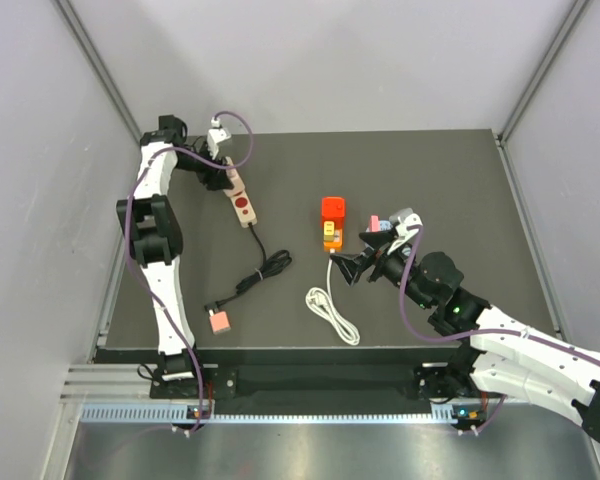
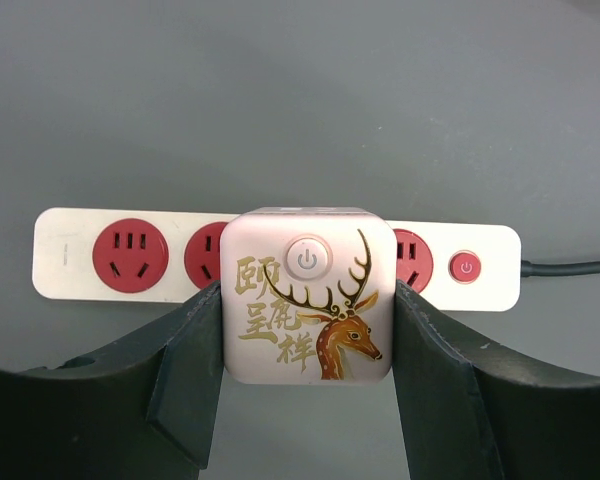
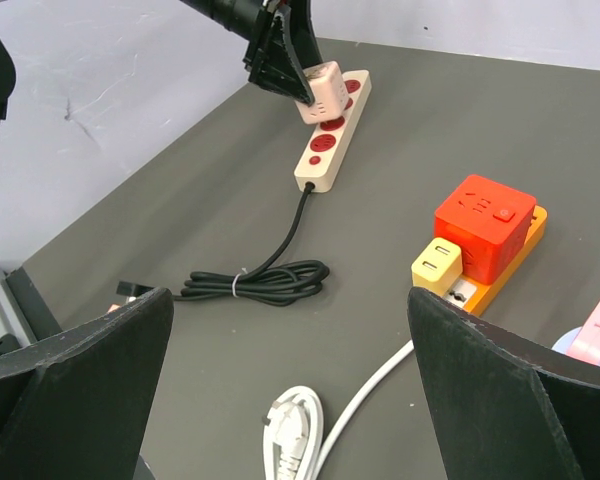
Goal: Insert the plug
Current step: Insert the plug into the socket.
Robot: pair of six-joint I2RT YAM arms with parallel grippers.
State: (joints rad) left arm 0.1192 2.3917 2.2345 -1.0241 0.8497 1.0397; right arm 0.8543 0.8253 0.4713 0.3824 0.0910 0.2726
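Two arms, two power strips, two cords. A red cube sits on the upper end of the orange strip (image 1: 332, 240) at the centre of the top view, and one yellow block (image 1: 331, 230) sits on the same strip just below it. The cream strip (image 1: 240, 200) lies at upper left, well apart from the orange one.

The left gripper (image 2: 307, 310) is clamped on the plug, a pink cube (image 2: 310, 345), and holds it above the cream strip. Only the left wrist view shows the cube's deer print and power button, three red sockets, two of them partly hidden behind the cube, and one red switch (image 2: 465, 267).

The right gripper (image 3: 290, 300) has its fingers wide apart and holds nothing. The right wrist view shows the red cube at right of centre, the black cord (image 3: 260, 280) coiled at left of centre, and the white cord (image 3: 300, 445) at the bottom edge.

Only the top view shows one small pink block (image 1: 218, 320) at lower left of the table (image 1: 450, 190).
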